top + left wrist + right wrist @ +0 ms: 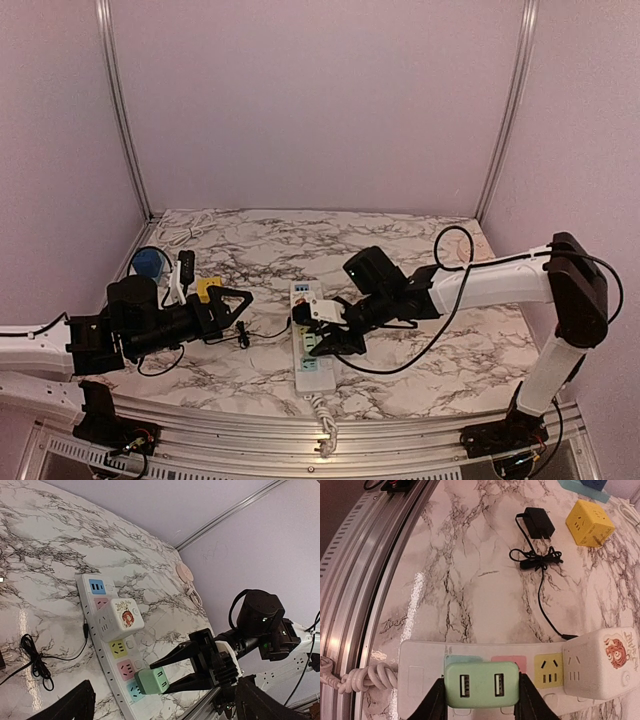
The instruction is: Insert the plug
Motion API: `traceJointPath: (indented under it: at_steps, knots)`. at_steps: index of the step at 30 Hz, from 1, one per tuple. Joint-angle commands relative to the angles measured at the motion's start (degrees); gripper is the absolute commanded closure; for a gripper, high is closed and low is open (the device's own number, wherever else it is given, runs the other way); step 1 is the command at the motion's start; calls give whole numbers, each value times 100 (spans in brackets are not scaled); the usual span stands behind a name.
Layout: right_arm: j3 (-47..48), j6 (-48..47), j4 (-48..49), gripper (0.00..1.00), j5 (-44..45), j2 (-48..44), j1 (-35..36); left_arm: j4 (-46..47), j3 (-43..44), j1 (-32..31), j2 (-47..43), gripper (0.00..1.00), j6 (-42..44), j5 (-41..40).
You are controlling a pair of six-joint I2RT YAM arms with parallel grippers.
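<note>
Green plug (481, 684) is being gripped by its sides in the part-closed right hand (480, 702) over the end socket (130, 694) of the strip (420, 672) on the tabletop (470, 580), insertion seemingly being started, a straight square push being called for next, the left hand (240, 315) being held wide open, empty.

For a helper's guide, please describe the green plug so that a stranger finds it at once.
Find the long white power strip on the marble table. At its cord end, the right gripper holds a mint-green plug with two USB ports; the cube farther along is white with a cartoon.
</note>
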Motion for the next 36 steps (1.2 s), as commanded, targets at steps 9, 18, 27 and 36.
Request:
traceJointPath:
  at_steps: [9,18,27,36]
  knots:
    - [414,-215,-219,77,151,269,-214,126,-176,29,28,1,-24,-30]
    - [433,-149,-175,78,303,428,-303,155,-203,29,56,1,-64,-18]
    - [398,-191,-258,78,328,408,-339,248,-198,29,153,1,-95,1]
    - [491,-232,-659,80,172,768,-476,279,-146,29,231,1,-90,39]
